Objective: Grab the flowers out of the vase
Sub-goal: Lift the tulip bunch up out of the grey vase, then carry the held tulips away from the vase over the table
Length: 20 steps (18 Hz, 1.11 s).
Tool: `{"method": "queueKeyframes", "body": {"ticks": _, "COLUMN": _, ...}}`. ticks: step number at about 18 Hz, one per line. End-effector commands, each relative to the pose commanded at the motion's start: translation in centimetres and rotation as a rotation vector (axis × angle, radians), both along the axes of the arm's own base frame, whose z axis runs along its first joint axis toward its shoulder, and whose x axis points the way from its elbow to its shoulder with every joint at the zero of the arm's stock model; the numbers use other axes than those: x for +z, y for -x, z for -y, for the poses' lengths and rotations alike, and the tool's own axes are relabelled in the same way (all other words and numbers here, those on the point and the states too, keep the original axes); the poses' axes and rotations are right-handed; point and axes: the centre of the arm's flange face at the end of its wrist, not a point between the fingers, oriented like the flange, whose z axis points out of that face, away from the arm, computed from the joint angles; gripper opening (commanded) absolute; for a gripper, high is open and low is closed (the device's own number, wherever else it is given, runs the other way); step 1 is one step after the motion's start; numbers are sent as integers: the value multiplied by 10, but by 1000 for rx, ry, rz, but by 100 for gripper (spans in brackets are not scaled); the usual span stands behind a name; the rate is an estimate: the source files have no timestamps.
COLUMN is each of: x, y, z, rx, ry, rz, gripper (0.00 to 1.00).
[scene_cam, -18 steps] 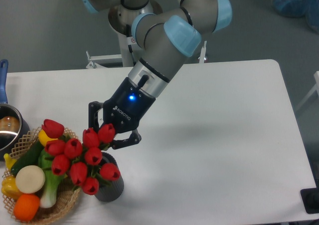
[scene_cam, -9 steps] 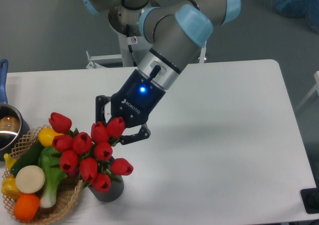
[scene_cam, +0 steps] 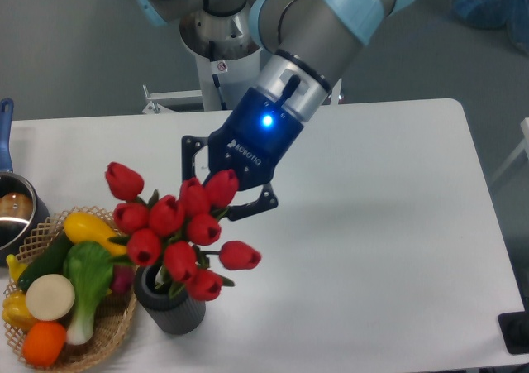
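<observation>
Flowers (scene_cam: 178, 228): red tulip bunch, now higher and further right than a second ago; the whole cluster has risen with the arm. Some buds sit in front of the end effector's fingers; lowest buds hang just above the vase rim. Stems are mostly hidden behind the buds, so whether their ends have left the vase cannot be told.

Vase (scene_cam: 171, 303): dark ribbed cup, upright on the bench near its front edge, in the same spot as before. More of its rim shows now that the bunch has lifted.

End effector (scene_cam: 225, 193): fingers closed on the bunch behind the buds, blue light lit on the body. It has travelled up and to the right across the last second, carrying the flowers.

Reading: the lift is under way and the grasp appears to hold; the pick looks nearly done, with the stems likely needing a little more height to clear.

Basket (scene_cam: 116, 340): wicker, toy vegetables, just left of the vase, touching or nearly so.

Pot (scene_cam: 12, 212): steel, blue handle, at the far left edge.

Bench (scene_cam: 388, 249): white.
</observation>
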Motion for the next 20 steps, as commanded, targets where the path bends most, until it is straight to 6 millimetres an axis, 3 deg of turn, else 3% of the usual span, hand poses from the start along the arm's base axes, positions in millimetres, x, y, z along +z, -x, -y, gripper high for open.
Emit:
{"method": "queueKeyframes", "body": {"ticks": 4, "x": 20, "y": 17, "z": 29, "rx": 58, "ry": -13, "rz": -33, "gripper": 0}}
{"method": "queueKeyframes", "body": {"ticks": 7, "x": 24, "y": 29, "z": 44, "rx": 64, "ry": -27, "rz": -102, "gripper": 0}}
{"method": "queueKeyframes", "body": {"ticks": 15, "x": 15, "y": 46, "z": 68, "rx": 54, "ry": -29, "rz": -206, "gripper": 0}}
{"method": "queueKeyframes", "body": {"ticks": 20, "x": -14, "y": 48, "z": 101, "rx": 66, "ry": 95, "rz": -402, "gripper": 0}}
